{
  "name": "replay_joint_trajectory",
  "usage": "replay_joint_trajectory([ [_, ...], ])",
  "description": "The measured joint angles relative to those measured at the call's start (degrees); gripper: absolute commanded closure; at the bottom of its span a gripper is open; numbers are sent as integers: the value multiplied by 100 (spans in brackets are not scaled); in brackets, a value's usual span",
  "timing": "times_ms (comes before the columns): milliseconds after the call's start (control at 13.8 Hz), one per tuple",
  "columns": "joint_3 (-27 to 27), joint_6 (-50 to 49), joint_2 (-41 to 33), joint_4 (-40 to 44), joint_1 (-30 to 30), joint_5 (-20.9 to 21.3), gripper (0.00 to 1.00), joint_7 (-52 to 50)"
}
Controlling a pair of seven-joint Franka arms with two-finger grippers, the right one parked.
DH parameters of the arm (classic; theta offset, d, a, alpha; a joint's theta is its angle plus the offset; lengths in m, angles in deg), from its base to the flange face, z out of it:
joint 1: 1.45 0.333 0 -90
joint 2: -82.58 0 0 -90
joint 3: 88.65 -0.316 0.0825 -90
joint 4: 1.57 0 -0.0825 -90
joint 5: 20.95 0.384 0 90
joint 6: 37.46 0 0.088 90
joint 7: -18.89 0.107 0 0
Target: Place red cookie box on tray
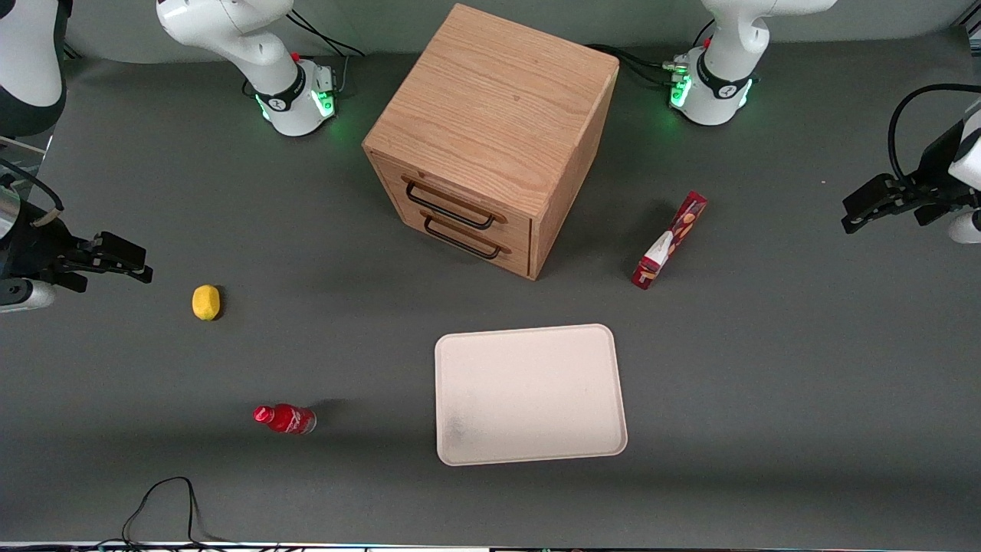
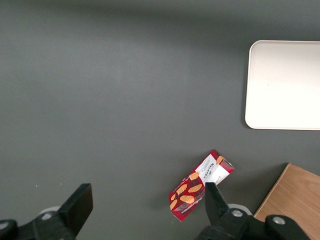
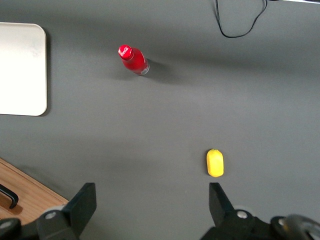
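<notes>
Red cookie box (image 1: 670, 240) is lying on the table (image 1: 766, 368), resting beside the wooden drawer cabinet (image 1: 490, 138), toward the working arm's end from it and apart from it. Box's long axis is running diagonally, 1 end pointing toward the tray (image 1: 530, 394), the other pointing away from the front camera. Printed face with cookie pictures is showing up. Tray is sitting nearer to the front camera than the box, well apart from it, nothing on it.

Gripper (image 1: 852, 215) is hanging out at the working arm's end of the table, well apart from the box and holding nothing. Fingers (image 2: 79, 202) are standing spread wide with bare table and part of the box showing between them. In the left wrist view the box (image 2: 201, 185) is lying just off 1 fingertip, partly inside the gap, not centred.

Judgement: task is not yet started, reach step is in hand. Gripper needs shifting sideways toward the cabinet to bring the box between the 2 fingers, and turning so the fingers are closing across the slim width, not along the length.

Also around the box: 1 yellow lemon (image 1: 205, 302) and 1 small red bottle (image 1: 285, 418), both toward the parked arm's end, not task items.
</notes>
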Motion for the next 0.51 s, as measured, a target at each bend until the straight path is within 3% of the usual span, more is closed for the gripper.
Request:
replay_joint_trajectory([
  [508,-1,-40,-5,20,0,0,0,1],
])
